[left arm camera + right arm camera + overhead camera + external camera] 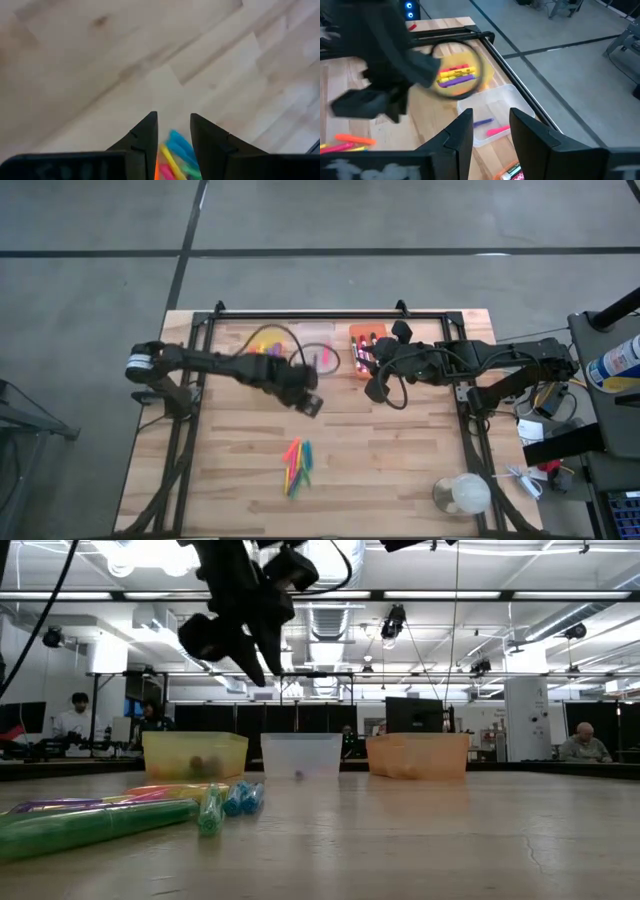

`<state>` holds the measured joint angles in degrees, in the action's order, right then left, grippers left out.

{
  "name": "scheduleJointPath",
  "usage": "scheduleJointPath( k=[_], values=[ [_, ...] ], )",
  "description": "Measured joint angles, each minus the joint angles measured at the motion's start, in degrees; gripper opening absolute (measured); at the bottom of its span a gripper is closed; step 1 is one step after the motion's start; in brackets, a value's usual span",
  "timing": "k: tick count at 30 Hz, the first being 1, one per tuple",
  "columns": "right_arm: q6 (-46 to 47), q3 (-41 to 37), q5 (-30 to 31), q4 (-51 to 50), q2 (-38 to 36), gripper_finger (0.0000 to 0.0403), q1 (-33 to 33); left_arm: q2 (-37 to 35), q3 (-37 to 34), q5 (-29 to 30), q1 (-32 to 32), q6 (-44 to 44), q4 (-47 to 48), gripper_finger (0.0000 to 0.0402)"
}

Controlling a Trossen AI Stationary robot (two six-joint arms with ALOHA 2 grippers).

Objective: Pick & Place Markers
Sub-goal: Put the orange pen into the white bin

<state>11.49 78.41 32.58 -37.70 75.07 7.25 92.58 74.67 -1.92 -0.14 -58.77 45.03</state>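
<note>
My left gripper [310,402] hangs above the middle of the wooden table [400,470], clear of the boards, with its jaws a narrow gap apart and nothing between them; past my left fingers [145,137] I look down on the loose markers [175,157] below. That small heap of markers [296,465] lies toward the near edge, pink, orange, yellow, green and blue ones side by side, well apart from the bins. Along the far edge stand three small bins in a row: the yellow bin [268,340] with yellow, pink and purple markers inside, the clear bin [318,352] beside it with a purple and a pink one on its floor, and the orange bin [365,352] holding white-bodied pens. My right gripper [372,385] hovers at the orange bin's right side, its fingers reaching over the bin, its jaws likewise a narrow gap apart and empty. From table height the loose markers [110,815] lie in front, with the three bins behind. A clear round object [462,495] sits at the table's near right corner
</note>
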Motion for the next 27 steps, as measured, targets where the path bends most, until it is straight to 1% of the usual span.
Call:
scheduleJointPath(
  k=[5, 10, 15, 23, 27],
  values=[
    [-0.1, 0.0, 0.0, -0.5, 0.0, 0.0121, 0.0, 0.1, -1.4, 3.8, -7.1, -4.6, -0.4, 0.0108],
    [0.3, 0.0, 0.0, -1.0, -0.1, 0.0121, 0.0, 0.1, -5.3, 4.1, -12.2, -10.9, -0.5, 0.0108],
    [0.3, 0.0, 0.0, -1.0, -0.1, 0.0121, 0.0, 0.2, -9.9, 4.1, -14.7, -14.9, -2.2, 0.0108],
    [0.7, 0.0, 0.0, -1.0, -0.1, 0.0121, 0.0, 0.4, -16.4, 4.0, -17.6, -15.4, -16.7, 0.0108],
    [1.8, 0.0, 0.0, -1.0, -0.1, 0.0121, 0.0, 0.4, -18.5, 4.0, -18.3, -16.8, -17.2, 0.0108]
  ],
)
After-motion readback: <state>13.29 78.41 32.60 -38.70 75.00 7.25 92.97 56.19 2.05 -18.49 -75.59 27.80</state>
